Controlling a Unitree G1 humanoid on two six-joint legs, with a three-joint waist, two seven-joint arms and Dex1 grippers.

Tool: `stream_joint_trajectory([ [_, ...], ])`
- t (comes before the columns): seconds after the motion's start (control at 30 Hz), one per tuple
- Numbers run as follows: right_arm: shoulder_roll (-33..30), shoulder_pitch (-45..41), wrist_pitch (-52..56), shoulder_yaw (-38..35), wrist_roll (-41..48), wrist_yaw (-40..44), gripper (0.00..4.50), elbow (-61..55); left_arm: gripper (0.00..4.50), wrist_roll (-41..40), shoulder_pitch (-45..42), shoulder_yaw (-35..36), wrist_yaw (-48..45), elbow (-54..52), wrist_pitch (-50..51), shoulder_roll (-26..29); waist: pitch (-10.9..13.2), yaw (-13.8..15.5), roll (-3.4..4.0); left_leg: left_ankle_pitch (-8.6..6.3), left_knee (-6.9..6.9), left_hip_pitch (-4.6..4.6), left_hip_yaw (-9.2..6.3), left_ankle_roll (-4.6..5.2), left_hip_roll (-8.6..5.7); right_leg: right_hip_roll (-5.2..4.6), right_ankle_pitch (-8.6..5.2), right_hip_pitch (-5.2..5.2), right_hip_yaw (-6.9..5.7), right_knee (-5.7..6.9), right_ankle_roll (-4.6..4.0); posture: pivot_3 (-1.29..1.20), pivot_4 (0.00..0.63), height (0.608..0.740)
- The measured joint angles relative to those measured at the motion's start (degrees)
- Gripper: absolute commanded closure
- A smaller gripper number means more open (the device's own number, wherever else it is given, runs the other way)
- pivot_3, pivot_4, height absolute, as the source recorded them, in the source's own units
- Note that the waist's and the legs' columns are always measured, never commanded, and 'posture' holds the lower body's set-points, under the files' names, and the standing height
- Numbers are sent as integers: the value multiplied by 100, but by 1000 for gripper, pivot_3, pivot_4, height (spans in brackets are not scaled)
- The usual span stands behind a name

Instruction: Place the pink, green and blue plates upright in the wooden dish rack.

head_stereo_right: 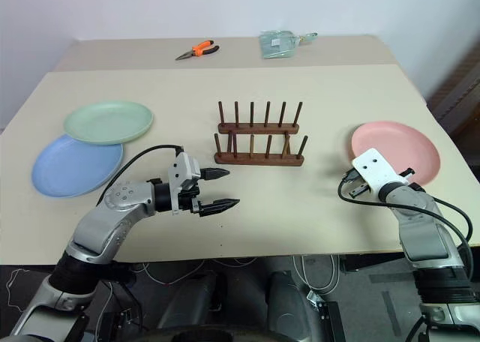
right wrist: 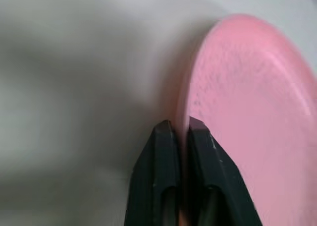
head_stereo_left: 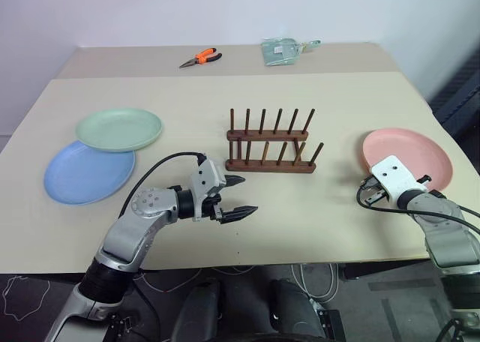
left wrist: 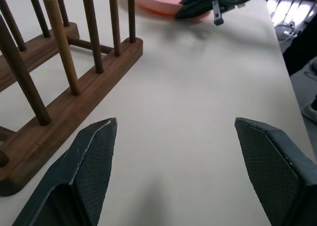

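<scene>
Nearest the camera, left hand [head_stereo_left: 238, 196] hovered low over bare surface [head_stereo_left: 300, 222] near the front edge, fingers spread wide, nothing between them, pointing toward the robot's right. Blue plate [head_stereo_left: 88, 173] lay flat at far left, close to the surface's left edge. Green plate [head_stereo_left: 119, 129] sat just behind it, its near rim overlapping the blue one's far rim. Both plates well apart from the left hand.

Wooden dish rack [head_stereo_left: 270, 148] stood mid-surface, just beyond the left hand, all peg slots empty. In the left wrist view the rack's near rail [left wrist: 64, 112] ran beside one fingertip [left wrist: 96, 151], apart from it, with open surface ahead of the fingers.

Orange-handled pliers [head_stereo_left: 200, 57] and clear packet [head_stereo_left: 283, 50] lay on a second surface at the back, well apart from everything.

Pink plate [head_stereo_left: 412, 153] lay flat at right, near the right edge. Right hand [right wrist: 180, 127] was at the plate's near-left rim, fingers nearly together with the rim's edge at the narrow gap between them; whether it actually gripped the rim, could not tell. A black cable [head_stereo_left: 367, 199] looped off the right wrist over the surface.

Open room: wide bare stretch between rack and pink plate, another strip along the front edge between the two hands.
</scene>
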Motion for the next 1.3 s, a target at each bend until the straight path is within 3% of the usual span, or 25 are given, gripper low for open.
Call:
stream_joint_trajectory([
  [0.17, 474, -740, -364, -356, 760, 88, 4466, -636, 598, 5, 24, 115, 69, 26, -35, 108, 13, -114, 17, 0, 0, 0, 1, 0, 5, 6, 1, -6, 4, 7, 3, 0, 150, 738],
  [0.3, 1347, -1725, 431, -1232, 2920, 81, 4466, -1998, 598, 10, 40, 284, 223, 97, -222, 89, 12, -87, 11, 0, -5, -2, -22, 0, 12, 12, 13, -5, -6, 13, 23, 0, 150, 738],
  [0.43, 2033, -1895, 1366, -1746, 5137, -435, 4466, -2709, 598, 113, 61, 422, 398, 260, -483, 27, 10, 1, 5, 0, -6, -11, -25, 0, 3, -7, 6, -5, -13, 3, 11, 0, 150, 738],
  [0.6, 2436, -1814, 1896, -1742, 6675, -1298, 4466, -2993, 598, 115, 60, 465, 457, 273, -607, -93, 10, 4, 7, 0, -7, -25, -22, -1, 3, -17, 3, -27, -5, 5, 1, 0, 150, 738],
  [0.73, 2424, -1775, 1941, -1602, 7190, -1676, 4466, -3100, 598, 115, 60, 465, 458, 276, -622, -94, 10, -10, 9, 0, -9, -25, -21, -1, 4, -15, 2, -29, -5, 6, 0, 0, 150, 738],
  [1.07, 2191, -1465, 1950, -1410, 7391, -1786, 4466, -2762, 598, 109, 61, 464, 443, 276, -621, -94, 11, -13, 10, 0, -7, -25, -15, 0, 4, -8, 2, -28, -6, 5, 0, 0, 150, 738],
  [1.17, 2071, -1440, 1945, -1416, 7363, -1638, 3415, -2385, 598, 109, 60, 463, 445, 276, -620, -94, 11, -16, 10, 0, -8, -25, -14, 0, 4, -6, 2, -28, -6, 5, 0, 0, 150, 738],
  [1.3, 1951, -1436, 1856, -1407, 7143, -1463, 1438, -2190, 598, 109, 61, 464, 452, 272, -606, -92, 11, -20, 10, 0, -8, -25, -13, 0, 4, -4, 2, -29, -6, 5, 1, 0, 150, 738],
])
